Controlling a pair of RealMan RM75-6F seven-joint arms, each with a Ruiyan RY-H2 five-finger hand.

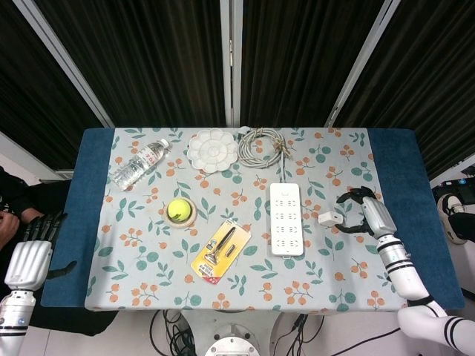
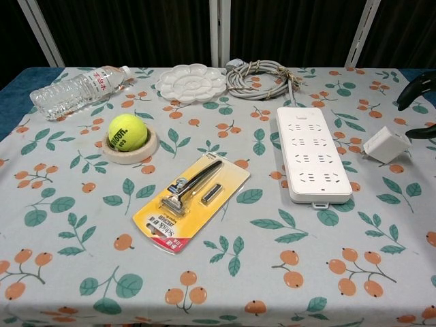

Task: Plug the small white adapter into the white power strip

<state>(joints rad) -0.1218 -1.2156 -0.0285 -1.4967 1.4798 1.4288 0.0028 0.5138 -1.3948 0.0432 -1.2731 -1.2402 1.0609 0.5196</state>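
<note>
Fingers curled apart and holding nothing, the right hand [image 1: 369,214] hovers just right of the small white adapter [image 1: 329,219], which lies on the floral tablecloth [image 1: 148,274] just right of the white power strip [image 1: 286,219]. A sound grasp would likely pinch the adapter's flat sides, prongs kept free. The left hand [image 1: 31,252], fingers spread, waits far left. Dark curtains [image 1: 297,59] hang behind.

Black pleated curtains [image 1: 163,59] hang behind the tabletop [image 1: 82,222], crossed by pale metal frame bars [image 1: 230,59]. A leaf-and-orange patterned cloth [image 1: 312,274] covers the blue top; light is even.
</note>
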